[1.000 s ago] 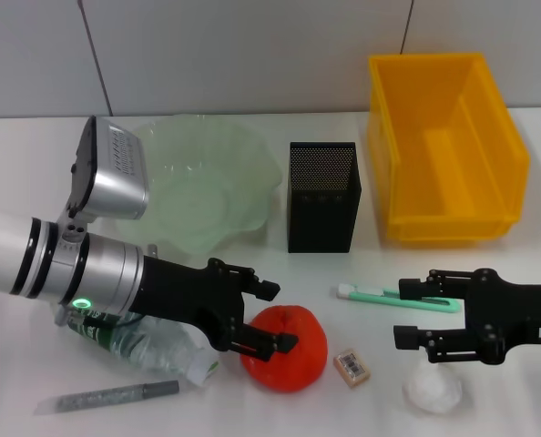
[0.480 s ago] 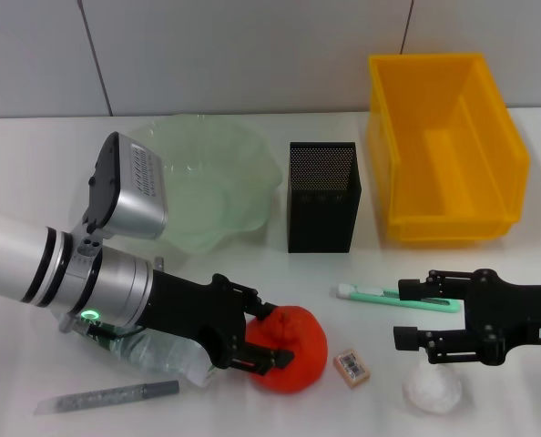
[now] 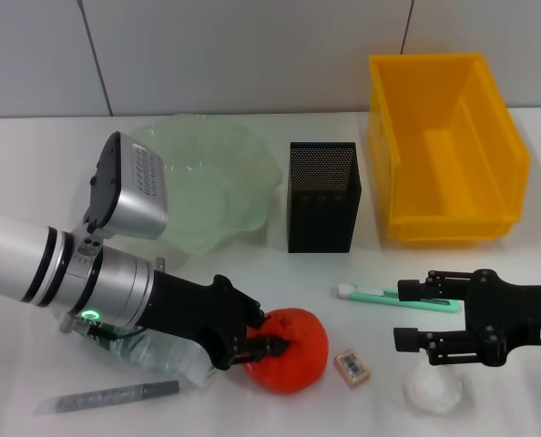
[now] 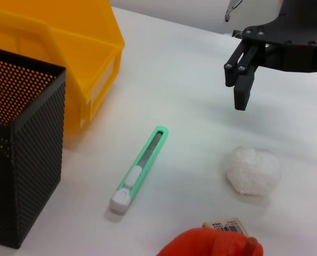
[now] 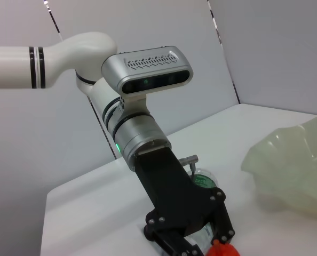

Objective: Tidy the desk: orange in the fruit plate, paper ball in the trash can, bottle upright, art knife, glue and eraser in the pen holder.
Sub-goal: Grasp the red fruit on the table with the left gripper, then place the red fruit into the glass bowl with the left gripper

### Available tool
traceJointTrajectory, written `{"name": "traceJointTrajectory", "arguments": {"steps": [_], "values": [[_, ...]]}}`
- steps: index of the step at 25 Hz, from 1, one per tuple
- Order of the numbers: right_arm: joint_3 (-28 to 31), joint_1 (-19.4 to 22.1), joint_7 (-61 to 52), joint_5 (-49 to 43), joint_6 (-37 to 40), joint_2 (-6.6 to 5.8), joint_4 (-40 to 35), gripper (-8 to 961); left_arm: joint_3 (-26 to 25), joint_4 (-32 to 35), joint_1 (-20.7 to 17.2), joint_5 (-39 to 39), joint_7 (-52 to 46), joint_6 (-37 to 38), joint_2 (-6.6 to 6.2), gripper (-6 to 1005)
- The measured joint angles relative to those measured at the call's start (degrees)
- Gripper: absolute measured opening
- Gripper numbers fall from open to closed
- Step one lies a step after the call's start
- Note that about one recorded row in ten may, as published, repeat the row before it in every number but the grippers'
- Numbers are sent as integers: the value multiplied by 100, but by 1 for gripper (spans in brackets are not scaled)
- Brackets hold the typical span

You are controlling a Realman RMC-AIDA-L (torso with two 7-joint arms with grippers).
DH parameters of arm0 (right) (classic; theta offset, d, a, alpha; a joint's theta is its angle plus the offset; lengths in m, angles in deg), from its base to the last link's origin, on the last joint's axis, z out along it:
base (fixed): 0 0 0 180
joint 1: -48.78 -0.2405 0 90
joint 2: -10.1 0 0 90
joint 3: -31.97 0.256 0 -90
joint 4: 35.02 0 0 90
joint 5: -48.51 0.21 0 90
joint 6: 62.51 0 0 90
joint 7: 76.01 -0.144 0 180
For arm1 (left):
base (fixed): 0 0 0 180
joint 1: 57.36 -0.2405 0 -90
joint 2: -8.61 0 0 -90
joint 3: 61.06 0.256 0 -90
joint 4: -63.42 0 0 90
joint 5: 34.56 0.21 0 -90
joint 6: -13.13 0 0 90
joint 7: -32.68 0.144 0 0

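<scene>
The orange [image 3: 300, 353] lies on the table near the front, and my left gripper [image 3: 270, 333] is shut on its left side. The left wrist view shows the top of the orange [image 4: 212, 245] at its edge. Under my left arm a clear bottle [image 3: 161, 353] lies on its side. A grey glue stick [image 3: 116, 396] lies in front of it. The eraser [image 3: 352, 366], the white paper ball [image 3: 432, 391] and the green art knife [image 3: 398, 298] lie to the right. Above the paper ball hangs my right gripper [image 3: 405, 313], open. The green glass fruit plate [image 3: 207, 182], black mesh pen holder [image 3: 323, 196] and yellow trash can [image 3: 448, 146] stand behind.
The pen holder [image 4: 20, 149] and yellow bin [image 4: 52, 48] stand close together at the back. In the left wrist view the art knife [image 4: 140, 168], paper ball [image 4: 253, 172] and eraser [image 4: 227, 224] lie apart on bare white table, below the right gripper [image 4: 241, 80].
My left gripper slid lower and to the right, and its fingers came together on the orange. The right arm has not moved.
</scene>
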Motion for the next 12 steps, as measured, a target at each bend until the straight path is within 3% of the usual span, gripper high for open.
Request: {"name": "traceJointTrajectory", "arguments": {"steps": [12], "values": [[-3,3,40,-14,-1,-5,-14,767,-235,124,-93,-274,-116,241,-43,197]]}}
